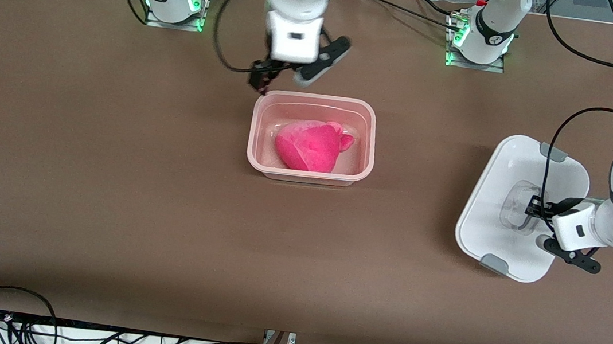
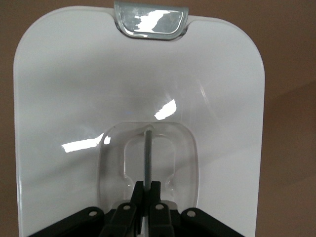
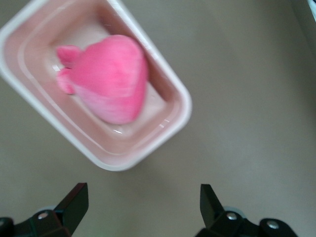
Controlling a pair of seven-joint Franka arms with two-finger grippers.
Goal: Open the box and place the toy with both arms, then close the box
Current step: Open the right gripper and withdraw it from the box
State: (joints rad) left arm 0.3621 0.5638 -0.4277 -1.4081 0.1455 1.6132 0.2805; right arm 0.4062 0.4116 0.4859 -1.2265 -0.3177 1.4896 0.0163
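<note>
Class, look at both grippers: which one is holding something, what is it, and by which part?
The left gripper is shut on the lid, pinching the thin bar of its recessed central handle. The right gripper is open over the box, holding nothing.

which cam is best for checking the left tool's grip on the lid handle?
Left wrist view: the left tool is pinched shut on the lid handle's thin bar, seen close. Front view shows that grip small, partly hidden by the wrist. Right wrist view shows no lid.

The open pink box (image 3: 94, 94) fills the frame's upper left, the pink toy (image 3: 108, 79) inside it. The right end effector (image 3: 143, 205), fingers spread, spans the bottom edge over the brown worktop (image 3: 247, 108).
</note>
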